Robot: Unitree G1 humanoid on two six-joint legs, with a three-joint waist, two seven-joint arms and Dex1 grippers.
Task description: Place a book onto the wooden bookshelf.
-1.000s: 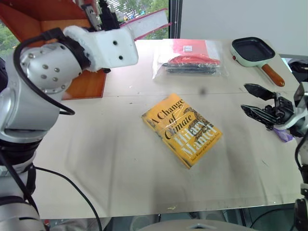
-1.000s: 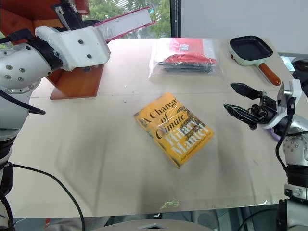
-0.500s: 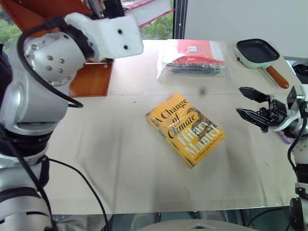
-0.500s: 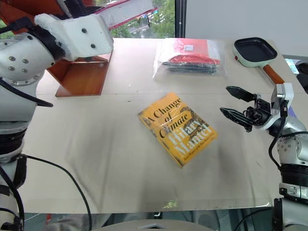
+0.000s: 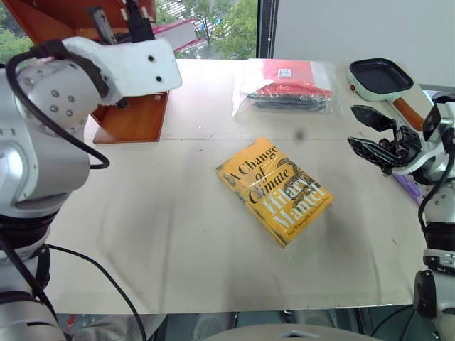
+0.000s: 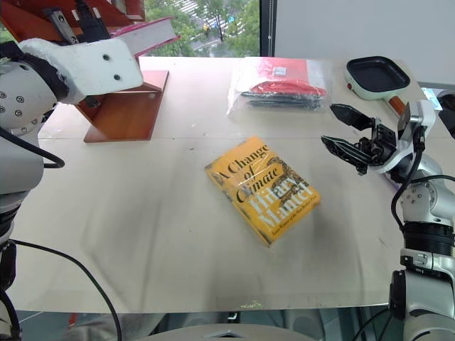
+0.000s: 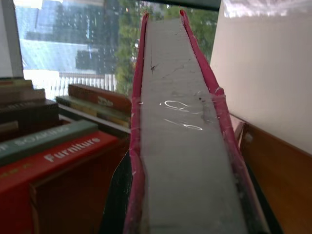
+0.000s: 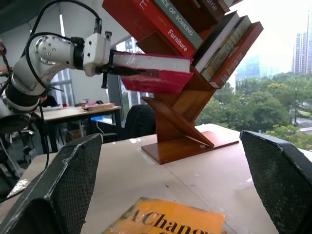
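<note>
My left gripper [image 8: 146, 72] is shut on the book [image 6: 149, 34], a thick magenta-pink paperback held roughly level with its white page edge [image 7: 185, 146] showing. The book hangs up against the wooden bookshelf [image 5: 135, 117], a reddish-brown unit with slanted boards [image 8: 185, 141] at the table's far left. It sits just under a slanted row of shelved books [image 8: 165, 27], and whether it touches a board is unclear. My right gripper [image 6: 328, 124] is open over the table's right side, nothing between its fingers [image 8: 68, 185].
A yellow "A Change of Climate" book [image 5: 274, 188] lies flat mid-table. At the back, a clear bag with a red packet [image 5: 284, 89] lies beside a small green pan [image 5: 380, 77]. Shelved books, one reading "Furniture" [image 7: 68, 151], sit beside the held book.
My left gripper has carried the pink book leftward, closer to the shelf, and turned it. My right gripper has risen a little and is still open. The camera has shifted slightly.
</note>
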